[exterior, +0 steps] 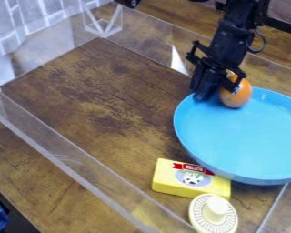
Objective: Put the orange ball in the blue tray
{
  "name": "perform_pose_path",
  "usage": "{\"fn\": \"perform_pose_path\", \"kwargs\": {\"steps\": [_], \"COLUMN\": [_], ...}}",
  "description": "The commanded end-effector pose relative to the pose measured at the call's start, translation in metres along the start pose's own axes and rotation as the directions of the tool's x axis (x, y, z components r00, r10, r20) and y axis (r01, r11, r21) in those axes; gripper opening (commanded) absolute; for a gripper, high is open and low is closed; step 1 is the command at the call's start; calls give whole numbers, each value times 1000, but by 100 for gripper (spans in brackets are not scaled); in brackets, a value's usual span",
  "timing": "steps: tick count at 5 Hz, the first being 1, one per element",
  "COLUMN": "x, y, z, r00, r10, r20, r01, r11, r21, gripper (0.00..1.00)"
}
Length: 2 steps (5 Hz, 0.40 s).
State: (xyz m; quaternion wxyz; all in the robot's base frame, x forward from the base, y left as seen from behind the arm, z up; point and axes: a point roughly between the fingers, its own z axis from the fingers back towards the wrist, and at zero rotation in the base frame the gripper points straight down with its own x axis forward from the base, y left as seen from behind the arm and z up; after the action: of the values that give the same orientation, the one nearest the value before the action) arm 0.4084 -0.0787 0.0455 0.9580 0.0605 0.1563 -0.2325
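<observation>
The orange ball hangs just over the far left rim of the blue tray, a big round sky-blue dish at the right of the wooden table. My gripper points steeply down and is shut on the ball. Its dark fingers cover the ball's left side, so only the right half shows. The arm rises from there to the top edge of the picture.
A yellow rectangular block with a red mark lies in front of the tray. A small pale round grilled disc sits beside it near the front edge. Clear plastic walls fence the table on the left and front.
</observation>
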Motion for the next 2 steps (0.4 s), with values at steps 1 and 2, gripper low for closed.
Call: {"fn": "perform_pose_path", "kwargs": {"steps": [1, 2], "x": [-4, -5], "y": [-17, -22], "z": [57, 61], "r00": [991, 990], "r10": [-37, -53], "r20": [131, 128], "r01": [33, 48], "r11": [999, 998], "r21": [36, 36], "gripper": [0, 0]}}
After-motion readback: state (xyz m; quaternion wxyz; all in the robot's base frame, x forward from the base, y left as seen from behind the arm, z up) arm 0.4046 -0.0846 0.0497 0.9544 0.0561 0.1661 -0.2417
